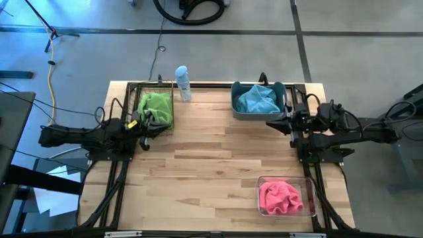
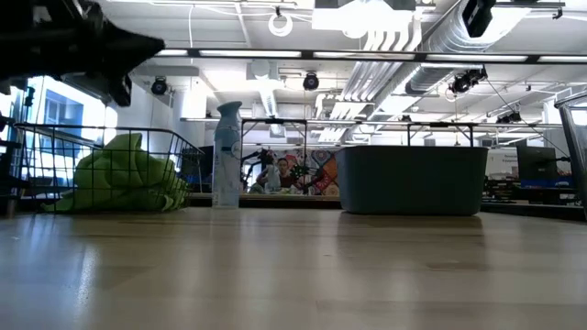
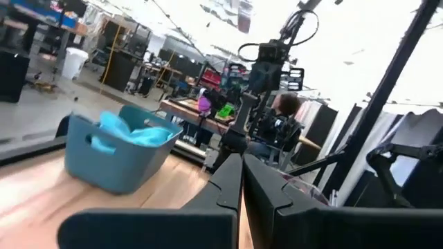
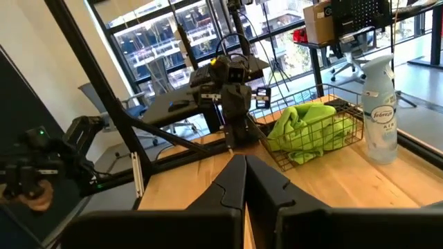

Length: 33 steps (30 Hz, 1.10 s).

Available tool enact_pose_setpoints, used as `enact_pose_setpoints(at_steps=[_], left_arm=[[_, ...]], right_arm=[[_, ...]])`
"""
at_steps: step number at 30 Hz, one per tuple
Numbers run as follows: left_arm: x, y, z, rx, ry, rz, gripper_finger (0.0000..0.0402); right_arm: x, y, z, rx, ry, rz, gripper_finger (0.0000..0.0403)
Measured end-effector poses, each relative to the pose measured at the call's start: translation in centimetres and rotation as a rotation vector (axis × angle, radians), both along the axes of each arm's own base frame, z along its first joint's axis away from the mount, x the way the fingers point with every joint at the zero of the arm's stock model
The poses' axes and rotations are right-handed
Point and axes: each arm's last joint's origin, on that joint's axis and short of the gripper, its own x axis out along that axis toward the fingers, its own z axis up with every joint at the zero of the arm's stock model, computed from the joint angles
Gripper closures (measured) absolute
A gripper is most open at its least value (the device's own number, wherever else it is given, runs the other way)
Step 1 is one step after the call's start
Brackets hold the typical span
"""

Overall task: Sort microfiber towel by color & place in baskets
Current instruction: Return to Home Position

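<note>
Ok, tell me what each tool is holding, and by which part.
Nothing is held. The left tool and the right tool are both shut and empty.

The lime green towel (image 1: 156,106) lay against the black mesh of the wire basket (image 2: 37,156); the light teal-blue towel (image 1: 258,99) showed brighter than its duller grey-blue tub (image 1: 236,111); the pink towel (image 1: 279,197) showed through the clear box (image 1: 307,182); the spray bottle (image 1: 183,82) was white with a pale blue top and a blue label; the table (image 1: 218,152) was pale wood in lengthwise plank stripes, framed in black; both arms were dark.
</note>
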Motion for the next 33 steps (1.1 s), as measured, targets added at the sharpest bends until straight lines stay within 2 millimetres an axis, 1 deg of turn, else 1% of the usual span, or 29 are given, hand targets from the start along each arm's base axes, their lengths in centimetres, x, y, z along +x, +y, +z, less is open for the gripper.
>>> enact_pose_setpoints(at_steps=[2, 5, 11, 16, 22, 29, 33], left_arm=[[0.0, 0.1, -0.8, -0.023, 0.041, 0.014, 0.0401], [0.1, 0.1, -1.3, -0.026, 0.091, 0.02, 0.0401], [0.1, 0.1, -1.4, -0.052, 0.097, 0.013, 0.0401], [0.1, 0.1, -1.9, -0.099, 0.146, 0.006, 0.0401], [0.1, 0.0, -2.1, -0.068, 0.178, 0.007, 0.0401], [0.1, 0.0, -2.2, -0.068, 0.181, 0.007, 0.0401], [0.1, 0.0, -2.2, -0.068, 0.181, 0.007, 0.0401]], right_arm=[[-0.1, 0.0, -0.3, 0.0, 0.001, 0.001, 0.0403], [-0.2, 0.0, -0.7, 0.0, -0.002, 0.002, 0.0403], [-0.5, 0.1, -1.4, -0.001, -0.003, 0.021, 0.0403], [-1.1, 0.1, -2.7, -0.002, -0.01, 0.034, 0.0403], [-2.2, 0.1, -4.2, -0.009, -0.063, 0.051, 0.0403], [-3.3, 0.2, -5.0, -0.067, -0.114, 0.06, 0.0403], [-3.7, 0.2, -5.6, -0.087, -0.125, 0.077, 0.0403]])
